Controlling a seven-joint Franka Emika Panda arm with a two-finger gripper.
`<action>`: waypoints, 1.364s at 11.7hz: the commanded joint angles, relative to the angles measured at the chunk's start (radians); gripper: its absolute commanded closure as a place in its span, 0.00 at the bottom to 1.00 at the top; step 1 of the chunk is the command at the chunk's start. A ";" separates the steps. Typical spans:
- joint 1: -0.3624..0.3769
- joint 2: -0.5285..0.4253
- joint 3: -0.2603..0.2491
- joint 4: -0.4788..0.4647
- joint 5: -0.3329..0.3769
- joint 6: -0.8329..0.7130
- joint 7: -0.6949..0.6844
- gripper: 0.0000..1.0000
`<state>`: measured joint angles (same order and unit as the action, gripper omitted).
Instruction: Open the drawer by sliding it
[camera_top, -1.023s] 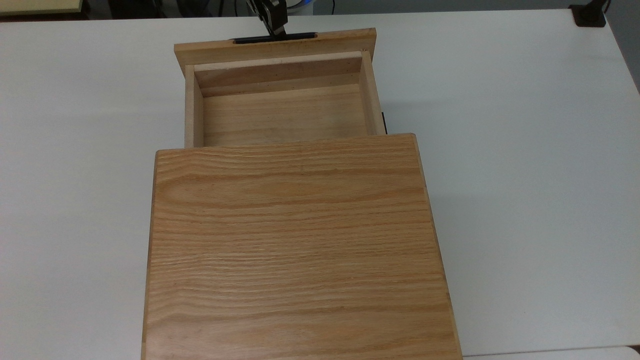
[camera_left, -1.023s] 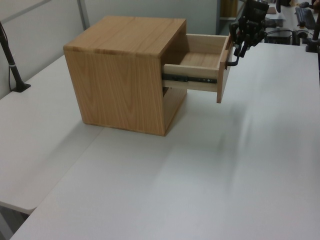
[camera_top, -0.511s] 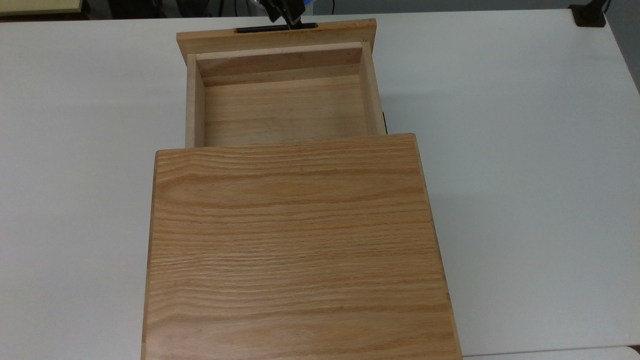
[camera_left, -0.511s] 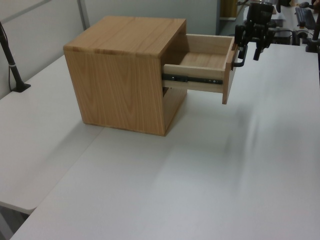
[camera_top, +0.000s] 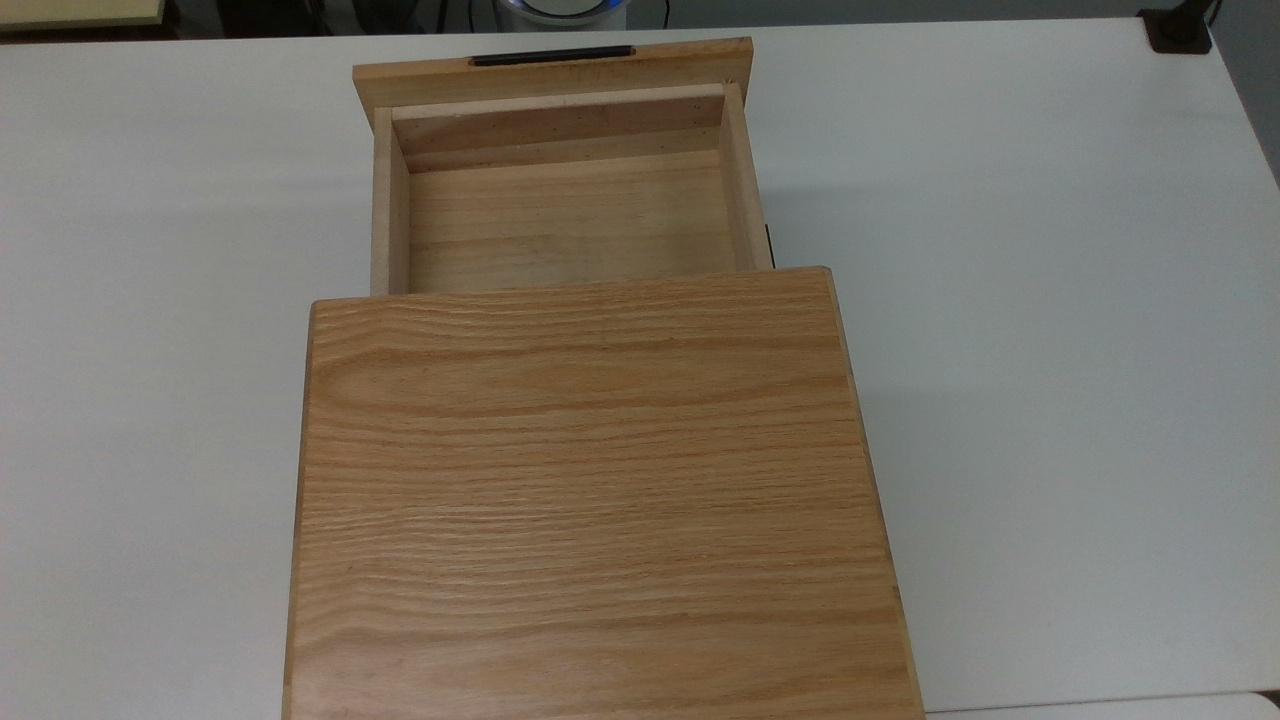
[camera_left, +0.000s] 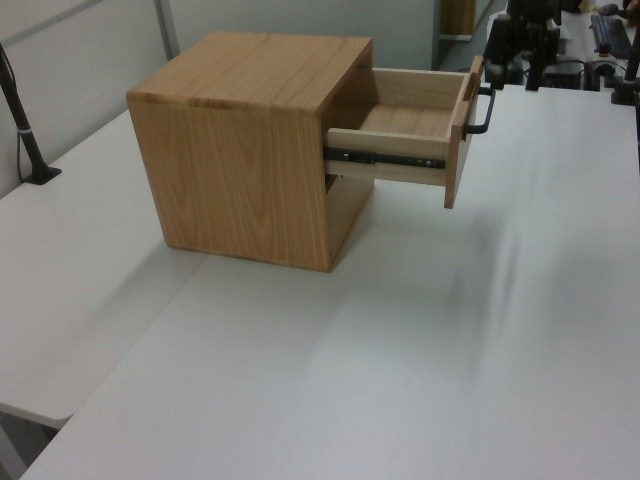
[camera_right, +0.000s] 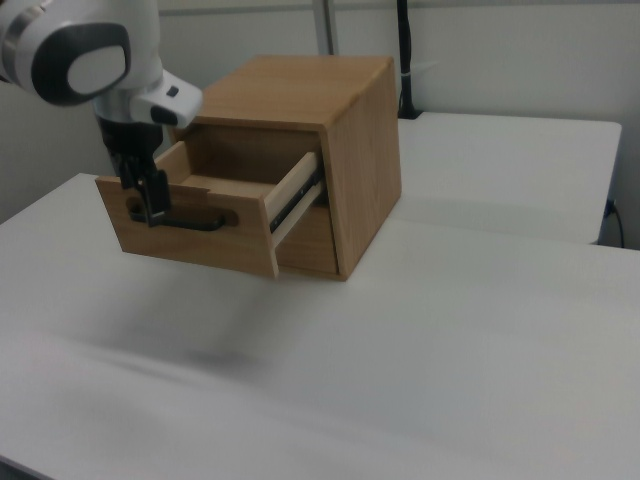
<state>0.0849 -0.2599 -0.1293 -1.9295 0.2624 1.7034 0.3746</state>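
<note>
**Fingers (camera_left: 497, 68) off the handle, drawer left standing open**

Fingers spread and holding nothing: my gripper (camera_left: 515, 78) has let go of the black bar handle (camera_left: 480, 108), which it had hold of a second ago. It has risen clear, so the bar now sits just below my fingertips on the cabinet side, untouched. Behind the bar is the wide front panel (camera_top: 560, 78). Beyond that, farther from me, the drawer (camera_left: 400, 125) is drawn well out, its tray bare inside and its side rail (camera_left: 385, 157) exposed. It came a little farther out while I pulled and has not moved since I released it. Farthest from my fingers is the oak cabinet (camera_top: 590, 480), resting on the white table (camera_top: 1050, 300). I judge the sliding done, with only my retreat left.
</note>
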 joint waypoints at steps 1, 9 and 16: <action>-0.005 0.019 0.022 0.107 -0.171 -0.102 -0.259 0.00; -0.043 0.206 0.045 0.345 -0.347 -0.217 -0.510 0.00; -0.047 0.217 0.030 0.379 -0.336 -0.222 -0.513 0.00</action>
<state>0.0416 -0.0534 -0.1006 -1.5770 -0.0702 1.5202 -0.1142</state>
